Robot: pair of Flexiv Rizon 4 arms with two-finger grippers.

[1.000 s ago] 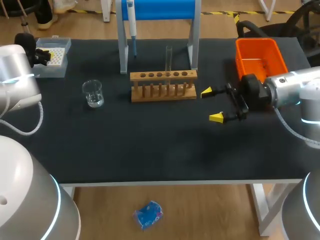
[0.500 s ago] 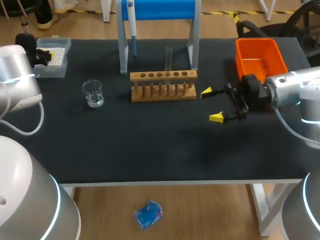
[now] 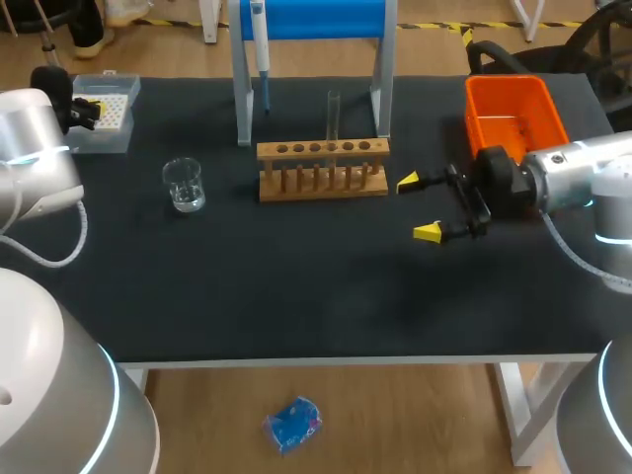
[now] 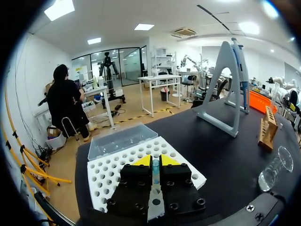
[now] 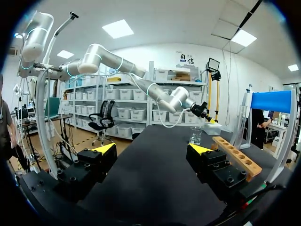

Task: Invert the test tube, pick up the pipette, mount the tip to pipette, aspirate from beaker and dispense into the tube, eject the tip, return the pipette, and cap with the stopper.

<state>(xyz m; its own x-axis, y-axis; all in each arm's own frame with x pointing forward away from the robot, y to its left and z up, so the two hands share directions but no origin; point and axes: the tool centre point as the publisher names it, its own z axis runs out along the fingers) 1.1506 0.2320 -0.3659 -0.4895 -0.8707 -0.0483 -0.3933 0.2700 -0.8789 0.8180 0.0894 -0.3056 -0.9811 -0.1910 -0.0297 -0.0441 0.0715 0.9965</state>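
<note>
One each — beaker [image 3: 184, 185], test tube [image 3: 334, 114], wooden rack [image 3: 323, 168], pipette [image 3: 260, 49], pipette stand [image 3: 242, 99], tip box [image 3: 104, 114], orange bin [image 3: 513, 114].

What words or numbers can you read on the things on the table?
No text on the table can be read.
Beaker: if the glass has marks, they are too faint to read.
Pipette: if it has print, it is too small to read.
Tip box: no writing shows.
Wooden rack: no writing shows.
Orange bin: no writing shows.
</note>
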